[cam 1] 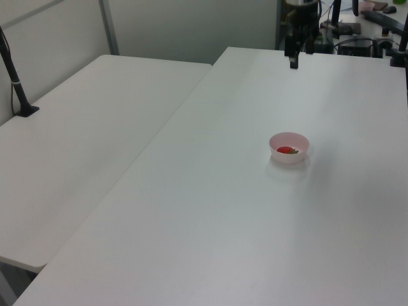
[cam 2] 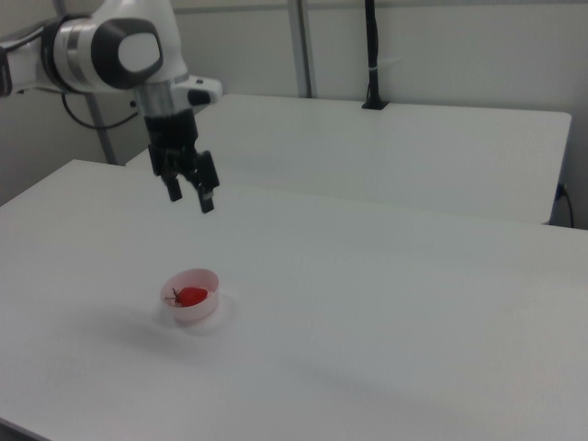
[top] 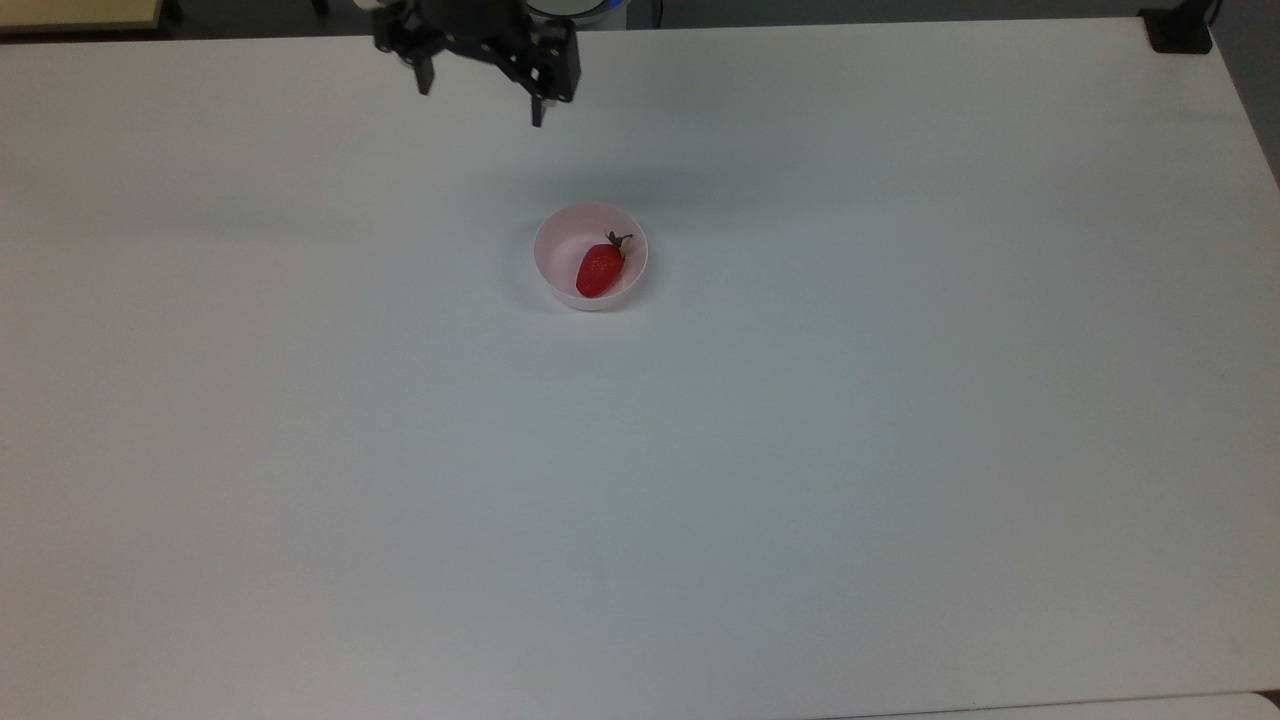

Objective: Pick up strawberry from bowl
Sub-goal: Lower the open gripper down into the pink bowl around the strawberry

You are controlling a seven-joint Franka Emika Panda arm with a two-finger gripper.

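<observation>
One strawberry [top: 600,270] is lying in the pink bowl [top: 560,250] at frame centre; gripper [top: 481,105] is hovering upper left, fingers spread, empty.

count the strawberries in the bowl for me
1. The strawberry lies inside the pink bowl, toward the top view's right side of it, stem pointing up in that picture. Nothing seems hidden beneath it.

Strawberry [top: 600,271]: bright red body, dark green stem at 1 o'clock end in top view.
Bowl [top: 562,245]: pale pink, slightly see-through, plain walls, no pattern.
Table [top: 800,450]: plain white, faint grey shadow round bowl.
Gripper [top: 481,105]: black fingers and body.
Arm [cam 2: 119,50]: white shell, dark grey joint cap.
Post [cam 2: 372,55]: black, on second white table [cam 2: 441,156].
</observation>
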